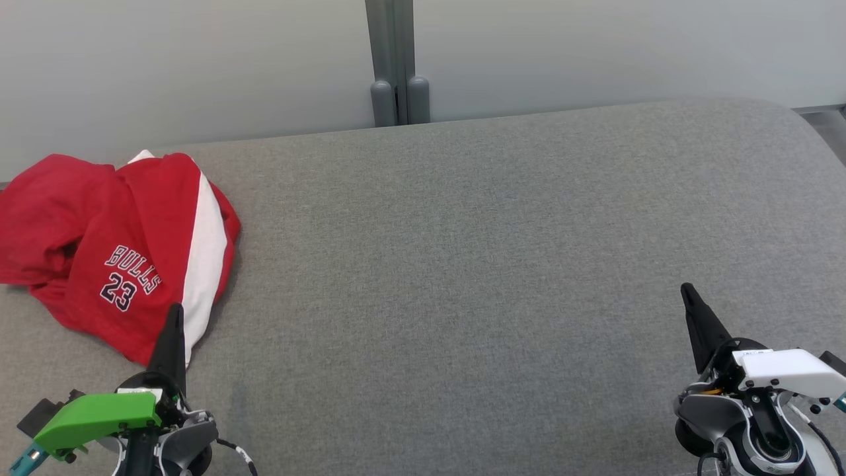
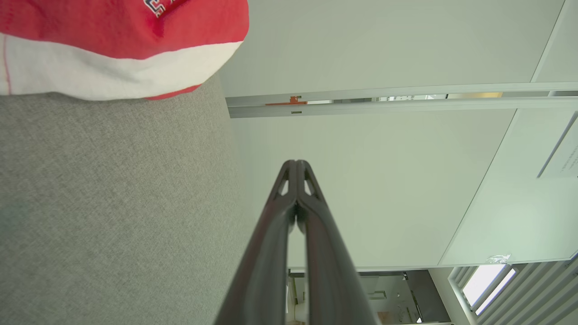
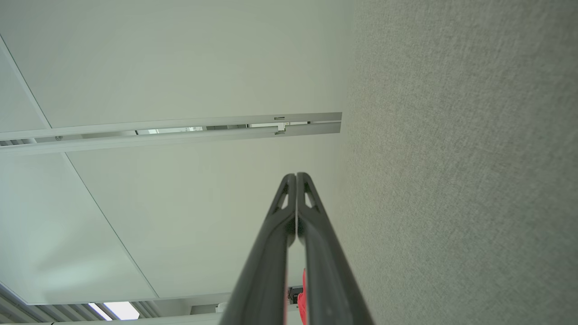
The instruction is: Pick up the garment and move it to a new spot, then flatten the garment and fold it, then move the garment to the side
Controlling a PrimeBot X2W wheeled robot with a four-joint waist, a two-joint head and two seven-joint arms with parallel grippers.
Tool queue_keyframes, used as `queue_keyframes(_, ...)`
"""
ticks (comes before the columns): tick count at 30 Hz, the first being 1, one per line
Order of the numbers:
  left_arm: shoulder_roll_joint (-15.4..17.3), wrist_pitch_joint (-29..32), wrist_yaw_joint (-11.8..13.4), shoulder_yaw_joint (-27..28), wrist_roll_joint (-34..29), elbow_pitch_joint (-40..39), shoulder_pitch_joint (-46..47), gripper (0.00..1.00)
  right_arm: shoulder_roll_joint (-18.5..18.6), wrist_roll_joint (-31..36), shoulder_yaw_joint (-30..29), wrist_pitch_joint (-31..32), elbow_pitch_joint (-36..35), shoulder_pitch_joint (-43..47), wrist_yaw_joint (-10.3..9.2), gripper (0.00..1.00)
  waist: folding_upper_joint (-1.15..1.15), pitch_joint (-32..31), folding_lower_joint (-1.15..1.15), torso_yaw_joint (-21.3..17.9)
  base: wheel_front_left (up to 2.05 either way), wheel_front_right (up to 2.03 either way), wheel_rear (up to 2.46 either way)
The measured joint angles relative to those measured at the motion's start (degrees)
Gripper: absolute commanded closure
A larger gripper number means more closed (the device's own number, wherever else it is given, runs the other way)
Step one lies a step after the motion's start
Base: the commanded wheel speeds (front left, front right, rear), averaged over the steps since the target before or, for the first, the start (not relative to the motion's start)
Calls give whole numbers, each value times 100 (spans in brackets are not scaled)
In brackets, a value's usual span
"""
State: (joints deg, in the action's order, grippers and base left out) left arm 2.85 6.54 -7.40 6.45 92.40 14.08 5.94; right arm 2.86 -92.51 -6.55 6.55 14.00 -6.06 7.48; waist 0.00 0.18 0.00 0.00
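Broad grey fabric tabletop (image 1: 462, 264), far edge running along pale wall panels (image 1: 198, 66) with a grey post (image 1: 396, 66) behind its middle. Far right corner rounded off; a strip of floor just past it. Wide stretch of bare fabric from the middle across to the right side, nothing between the two hands.

Near edge of the tabletop out of frame below. Left side cut off too, along with the garment's left part. Folds bunched and overlapping, so front, back and openings hard to tell apart; "BULLS 23" readable on the red cloth beside a white stripe.

Red and white garment (image 1: 119, 251) crumpled at the far left of the tabletop, reaching almost to the far edge. Left hand (image 1: 174, 311) closed, fingers pressed together, nothing held, tips overlapping the garment's near right hem in the head view; in the left wrist view the cloth lies off to one side, apart from the fingers. Touching or not: cannot tell. Right hand (image 1: 687, 289) also closed on nothing, low right, well apart from the garment.
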Motion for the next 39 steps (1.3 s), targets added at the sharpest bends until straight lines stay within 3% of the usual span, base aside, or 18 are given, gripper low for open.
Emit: queue_keyframes(39, 0, 0, 0, 0, 0, 0, 0, 100, 0, 0, 0, 0, 0, 0, 0, 100, 0, 0, 0, 0, 0, 0, 0)
